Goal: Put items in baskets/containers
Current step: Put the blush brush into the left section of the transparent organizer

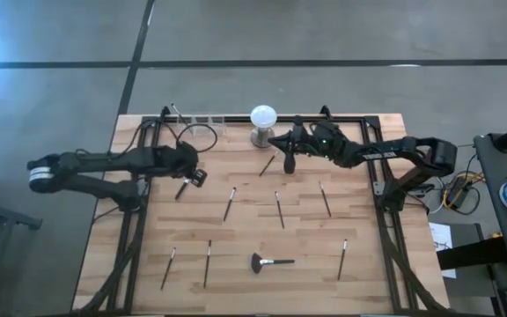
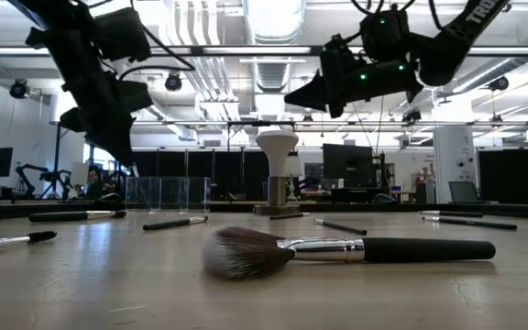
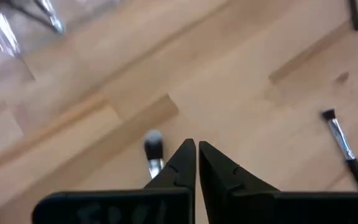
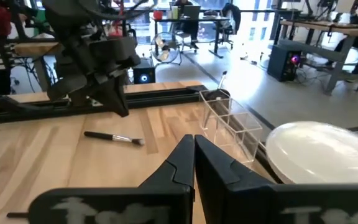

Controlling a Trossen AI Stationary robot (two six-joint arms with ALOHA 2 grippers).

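My left gripper (image 1: 192,173) hangs shut and empty above the table's left half; in the left wrist view its fingers (image 3: 196,152) hover over a slim brush (image 3: 153,151) lying flat on the wood. My right gripper (image 1: 289,158), also shut and empty, is raised near the white globe (image 1: 263,117), above another brush (image 1: 267,165). Three clear cups (image 1: 199,121) stand at the far edge; one holds a brush (image 1: 175,110). Several slim brushes (image 1: 229,204) and the fan-headed brush (image 1: 269,261) lie flat on the table. The low view shows both grippers (image 2: 110,137) (image 2: 308,95) well above the surface.
The globe on its metal stand (image 2: 276,174) stands just right of the cups (image 2: 168,193). Black frame rails (image 1: 378,189) run along the table's left, right and far sides. Brushes (image 1: 325,200) are scattered over the middle and near part of the wooden top (image 1: 253,231).
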